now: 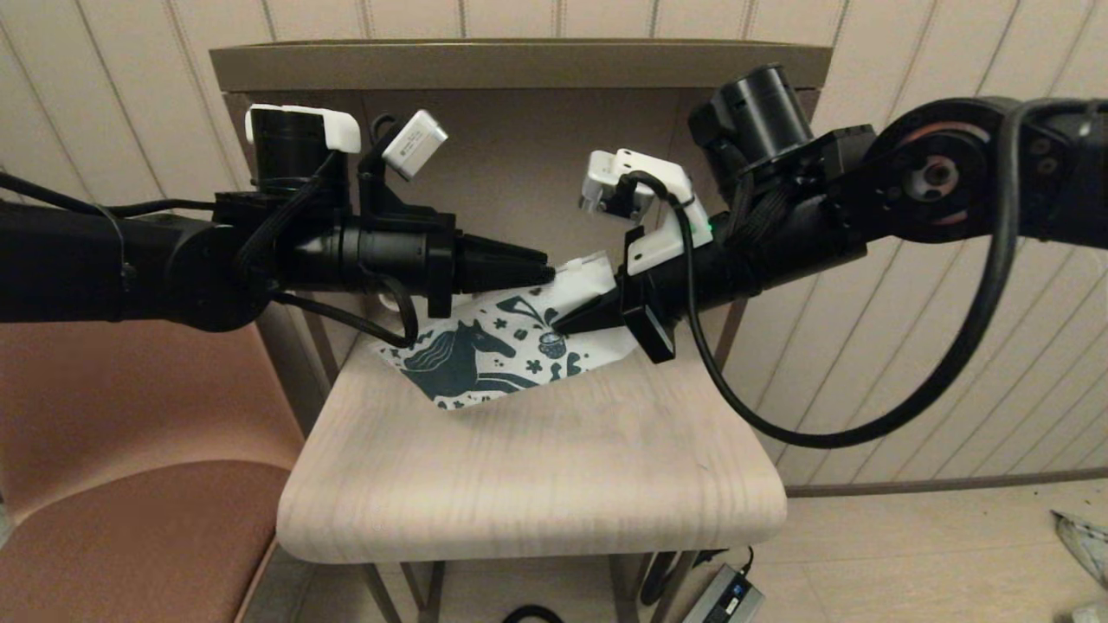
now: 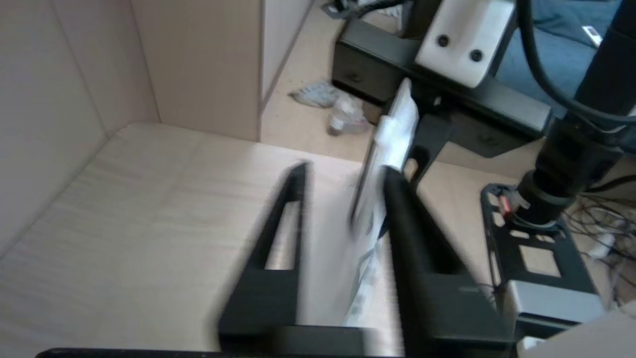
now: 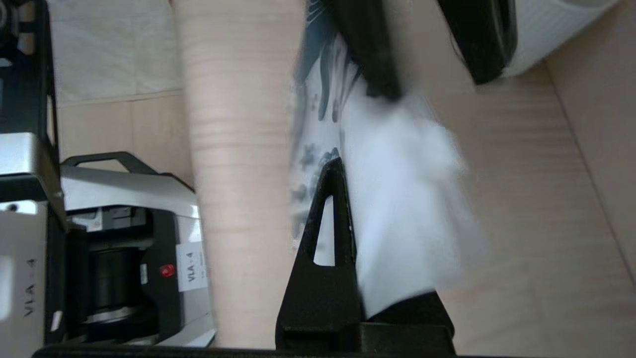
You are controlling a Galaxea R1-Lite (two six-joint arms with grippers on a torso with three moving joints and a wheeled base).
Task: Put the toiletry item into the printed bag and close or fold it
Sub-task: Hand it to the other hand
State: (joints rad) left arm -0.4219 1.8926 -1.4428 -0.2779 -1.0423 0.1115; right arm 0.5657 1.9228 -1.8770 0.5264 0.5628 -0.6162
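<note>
The printed bag [image 1: 485, 350], white with a dark teal horse, lies at the back of the pale wooden table [image 1: 537, 467], and its far right edge with the white zip strip [image 1: 589, 266] is lifted. My right gripper [image 1: 561, 327] is shut on the printed bag near that raised edge; in the right wrist view the bag [image 3: 407, 199] covers one finger. My left gripper [image 2: 345, 169] is open, and the bag's raised edge [image 2: 392, 134] stands between its fingers, close to one of them. The toiletry item is out of view.
A white ribbed mug [image 3: 551, 30] stands at the back of the table behind my left arm. A back panel and a top board [image 1: 519, 65] box in the table's rear. A brown seat [image 1: 130, 484] is on the left and a power adapter [image 1: 723, 597] lies on the floor.
</note>
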